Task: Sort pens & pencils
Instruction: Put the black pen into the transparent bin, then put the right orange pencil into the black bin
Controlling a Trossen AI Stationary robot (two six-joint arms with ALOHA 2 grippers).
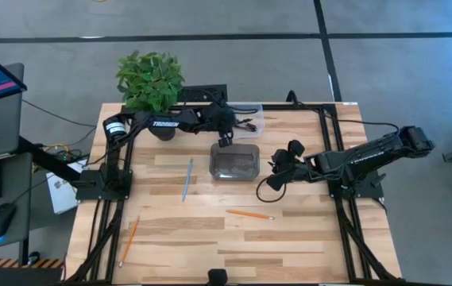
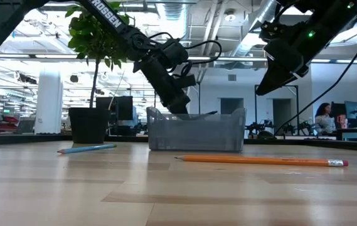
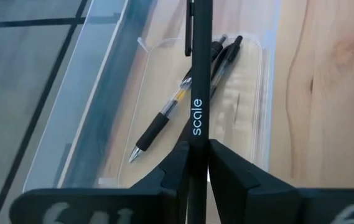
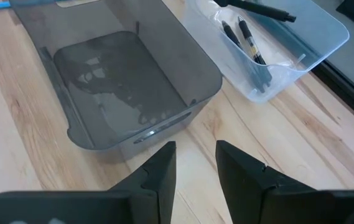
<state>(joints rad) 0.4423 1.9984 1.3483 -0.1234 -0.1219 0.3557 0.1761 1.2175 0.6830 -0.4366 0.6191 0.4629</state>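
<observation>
The left gripper (image 3: 196,163) is above the clear plastic tray (image 3: 260,93) at the far edge of the light wooden table (image 1: 305,238), close to the green potted plant (image 1: 150,79). Between its two dark fingers (image 3: 167,171) stands a thin black pen with the white word "scale" (image 3: 197,93); the fingers touch the pen on both sides, so the gripper is pinching it, and the pen points away from the gripper over the tray. Directly under this pen, inside the clear tray, lie two other black pens (image 3: 183,99), side by side and touching each other.

Just beside the left gripper, toward the near edge of the table, stands the smoky grey plastic bin (image 1: 235,161). The right wrist view looks into the bin, and no pencil is visible inside.

The right gripper (image 4: 196,163) hangs above the table just beside the grey bin, on the bin's right side in the high view. Its fingers (image 4: 158,171) are spread apart, with bare wood visible between them, and they hold nothing.

The light blue pencil (image 1: 187,178) lies flat on the table, to the left of the grey bin. One orange pencil (image 1: 250,214) lies in front of the right gripper toward the near edge, apart from it. The second orange pencil (image 1: 129,240) lies near the front left corner, well apart from both grippers
</observation>
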